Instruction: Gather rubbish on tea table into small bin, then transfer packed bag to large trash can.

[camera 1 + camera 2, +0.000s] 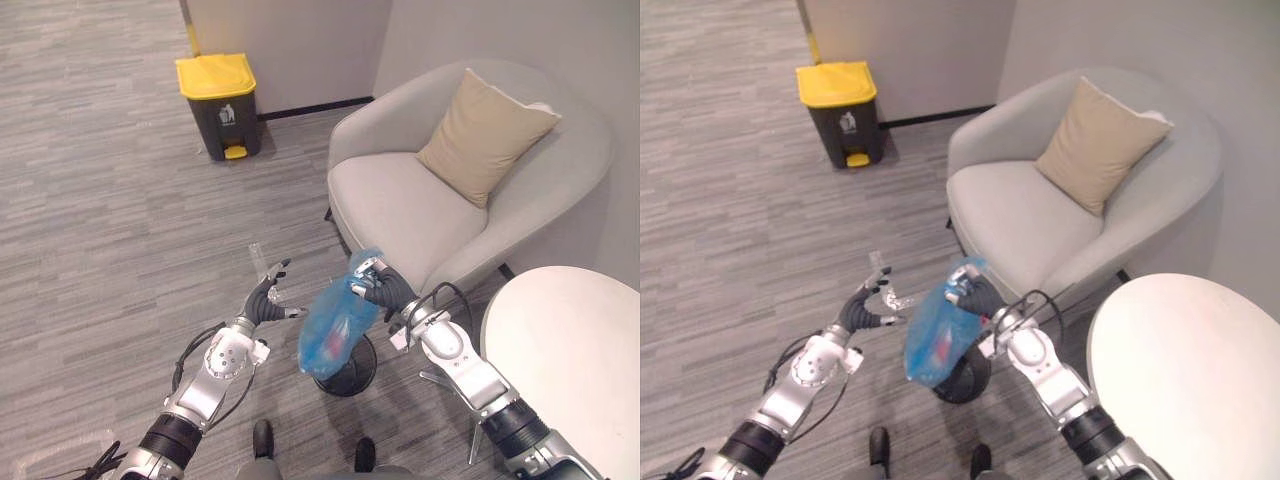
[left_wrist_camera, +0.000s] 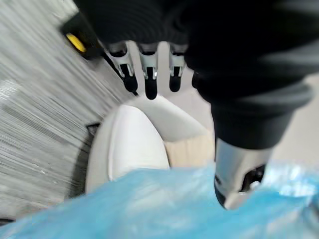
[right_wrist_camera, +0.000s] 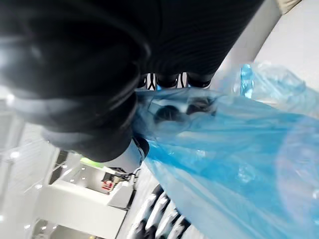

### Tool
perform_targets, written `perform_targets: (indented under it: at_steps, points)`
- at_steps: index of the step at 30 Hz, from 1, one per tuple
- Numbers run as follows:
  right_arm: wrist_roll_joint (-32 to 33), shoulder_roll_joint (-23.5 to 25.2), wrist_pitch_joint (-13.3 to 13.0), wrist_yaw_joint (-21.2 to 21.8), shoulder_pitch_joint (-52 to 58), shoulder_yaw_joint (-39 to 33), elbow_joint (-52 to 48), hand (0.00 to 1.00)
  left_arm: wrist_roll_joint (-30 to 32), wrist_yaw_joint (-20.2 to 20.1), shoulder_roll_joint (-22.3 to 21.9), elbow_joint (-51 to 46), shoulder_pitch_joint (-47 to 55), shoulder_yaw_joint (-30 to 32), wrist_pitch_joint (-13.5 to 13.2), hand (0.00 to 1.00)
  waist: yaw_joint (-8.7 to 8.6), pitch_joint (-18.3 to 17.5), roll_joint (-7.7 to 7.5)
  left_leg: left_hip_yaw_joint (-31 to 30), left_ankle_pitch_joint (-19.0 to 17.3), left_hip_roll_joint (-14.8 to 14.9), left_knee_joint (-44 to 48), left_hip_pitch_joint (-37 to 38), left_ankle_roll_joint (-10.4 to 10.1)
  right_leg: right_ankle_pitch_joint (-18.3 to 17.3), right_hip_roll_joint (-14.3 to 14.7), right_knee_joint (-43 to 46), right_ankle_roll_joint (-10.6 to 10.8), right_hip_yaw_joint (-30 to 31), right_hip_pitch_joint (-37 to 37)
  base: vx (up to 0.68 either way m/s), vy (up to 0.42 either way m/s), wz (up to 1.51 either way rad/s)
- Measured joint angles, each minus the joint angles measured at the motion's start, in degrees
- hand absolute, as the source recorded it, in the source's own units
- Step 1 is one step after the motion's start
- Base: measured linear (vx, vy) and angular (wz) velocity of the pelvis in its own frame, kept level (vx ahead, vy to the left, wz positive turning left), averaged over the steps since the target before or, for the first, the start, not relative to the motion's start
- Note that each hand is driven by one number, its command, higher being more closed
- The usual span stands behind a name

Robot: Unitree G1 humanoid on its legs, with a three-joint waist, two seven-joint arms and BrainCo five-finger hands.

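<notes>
A blue plastic bag [image 1: 334, 325] with something reddish inside hangs above the small black bin [image 1: 347, 371] on the floor. My right hand [image 1: 380, 287] is shut on the bag's gathered top [image 3: 199, 112], fingers curled round the film. My left hand [image 1: 268, 297] hovers open just left of the bag, fingers spread and holding nothing [image 2: 147, 74]. The large grey trash can with a yellow lid [image 1: 219, 103] stands by the far wall, lid closed. The round white tea table [image 1: 570, 350] sits at the lower right.
A light grey armchair [image 1: 400, 210] with a beige cushion [image 1: 483, 135] stands right behind the bag and bin. Open grey plank floor [image 1: 110, 250] stretches from the hands to the yellow-lidded can.
</notes>
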Motion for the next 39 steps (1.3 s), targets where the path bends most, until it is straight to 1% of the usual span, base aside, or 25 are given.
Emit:
perform_targets:
  at_steps: [2, 3, 7, 10, 13, 15, 16, 17, 19, 20, 21, 22, 26, 31, 39]
  points:
    - [1.39, -0.74, 0.00, 0.44, -1.01, 1.65, -0.22, 1.00, 0.28, -0.35, 0.00, 0.00, -0.67, -2.33, -0.15, 0.00, -0.30, -0.09, 0.03, -0.03, -0.01, -0.01, -0.02, 0.74, -0.01, 0.27, -0.01, -0.37, 0.06, 0.26, 0.71, -0.07, 0.011, -0.11]
    - [2.20, -1.13, 0.00, 0.67, -1.82, 3.07, -0.48, 1.00, 0.66, -0.95, 0.00, 0.00, -0.88, -3.51, -0.74, 0.00, -0.45, -0.46, 0.04, -0.01, -0.04, 0.00, -0.05, 0.90, -0.03, 0.61, 0.02, -0.82, 0.11, 0.44, 0.65, -0.09, 0.014, -0.07]
    - [4.95, -0.93, -0.09, 1.16, -4.10, 6.54, -3.96, 1.00, 1.91, -1.17, -0.61, 0.31, -2.77, -7.67, -0.97, 0.00, -0.62, -0.71, 0.14, 0.05, -0.04, 0.01, -0.14, 0.91, -0.06, 1.32, 0.06, -1.38, 0.20, 1.18, 0.53, -0.08, 0.011, -0.08]
    - [6.18, -0.65, -0.10, 1.32, -4.96, 7.54, -4.83, 1.00, 1.92, -1.11, -2.31, 2.36, -4.11, -9.11, -1.05, 0.00, -0.60, -1.01, -0.03, 0.13, 0.01, -0.04, -0.40, 0.84, -0.12, 1.89, 0.04, -1.94, 0.27, 1.46, 0.58, -0.04, 0.008, -0.05]
    - [6.37, 0.84, 0.01, 1.32, -4.95, 7.59, -4.83, 1.00, 2.59, -0.87, -4.14, 3.92, -4.59, -9.37, -1.02, 0.00, -0.64, -1.19, -0.14, 0.19, 0.07, -0.05, -0.40, 0.80, -0.19, 2.11, 0.05, -2.10, 0.27, 1.65, 0.52, 0.00, 0.003, -0.02]
    - [7.17, 1.69, 0.05, 1.22, -4.96, 7.98, -4.83, 1.00, 3.74, 0.26, -5.57, 5.28, -4.96, -9.38, -0.99, 0.00, -0.64, -1.34, -0.19, 0.21, 0.09, -0.03, -0.37, 0.74, -0.23, 2.29, 0.09, -2.34, 0.23, 1.72, 0.53, 0.00, 0.000, 0.00]
    - [7.28, 2.02, 0.28, 1.10, -4.95, 8.71, -4.83, 1.00, 4.52, 1.03, -6.84, 6.51, -4.97, -9.38, -0.89, 0.00, -0.64, -1.98, -0.21, 0.22, 0.15, -0.03, -0.22, 0.38, -0.29, 2.65, 0.14, -2.82, 0.21, 1.76, 0.52, 0.04, -0.004, -0.02]
    - [7.30, 2.79, 0.85, 0.94, -4.94, 9.36, -4.83, 1.00, 5.55, 2.02, -8.19, 8.06, -5.04, -9.29, -0.82, 0.00, -0.66, -2.47, -0.22, 0.21, 0.26, 0.02, -0.09, 0.10, -0.31, 2.80, 0.21, -2.91, 0.17, 1.81, 0.49, 0.05, -0.005, -0.02]
    - [7.48, 3.70, 1.59, 0.57, -4.94, 9.36, -4.83, 1.00, 7.10, 3.50, -9.46, 9.74, -5.30, -9.19, -0.55, 0.00, -0.70, -2.48, -0.22, 0.18, 0.35, 0.08, -0.08, 0.10, -0.37, 2.86, 0.30, -2.91, 0.10, 1.82, 0.49, 0.02, -0.003, -0.01]
    - [8.59, 3.73, 1.90, 0.16, -4.95, 9.34, -4.83, 1.00, 8.66, 4.54, -10.35, 11.01, -5.59, -9.16, -0.42, 0.00, -0.65, -2.50, -0.23, 0.13, 0.38, 0.12, -0.08, 0.11, -0.39, 2.90, 0.36, -2.91, 0.03, 1.80, 0.50, 0.00, 0.000, 0.00]
    - [8.79, 3.74, 2.02, 0.02, -4.96, 9.32, -4.83, 1.00, 8.98, 4.81, -10.58, 11.47, -5.71, -9.15, -0.34, 1.00, -0.65, -2.50, -0.24, 0.12, 0.39, 0.15, -0.08, 0.12, -0.40, 2.92, 0.38, -2.91, 0.00, 1.80, 0.50, 0.00, 0.000, 0.00]
    - [9.56, 3.76, 2.25, -0.31, -4.95, 9.32, -4.83, 1.00, 10.15, 5.47, -11.05, 12.67, -6.20, -9.14, 0.00, 1.00, -0.66, -2.51, -0.25, 0.11, 0.47, 0.21, -0.08, 0.13, -0.44, 2.97, 0.45, -2.88, -0.05, 1.82, 0.50, 0.00, 0.000, 0.00]
    - [10.82, 4.60, 2.88, -1.07, -4.96, 9.32, -4.80, 1.00, 12.98, 5.67, -11.84, 16.21, -7.21, -8.62, 0.89, 1.00, -0.68, -2.51, -0.24, 0.13, 0.65, 0.67, -0.10, 0.46, -0.64, 3.14, 0.88, -2.78, -0.27, 2.06, 0.41, -0.05, -0.006, -0.04]
    - [11.16, 6.20, 3.31, -1.53, -5.17, 9.33, -4.80, 1.00, 13.08, 5.66, -12.37, 19.21, -7.17, -8.62, 1.48, 1.00, -0.68, -2.51, -0.24, 0.18, 0.46, 1.05, -0.41, 0.90, -0.98, 3.19, 1.24, -2.79, -0.34, 2.59, 0.31, -0.05, -0.008, -0.06]
    - [11.07, 6.47, 3.31, -1.44, -5.94, 9.33, -4.80, 1.00, 12.88, 5.55, -12.37, 21.24, -6.99, -8.61, 1.63, 1.00, -0.70, -2.51, -0.24, 0.19, 0.42, 1.02, -0.32, 0.85, -1.04, 3.32, 1.26, -2.79, -0.32, 2.97, 0.00, -0.01, 0.000, -0.03]
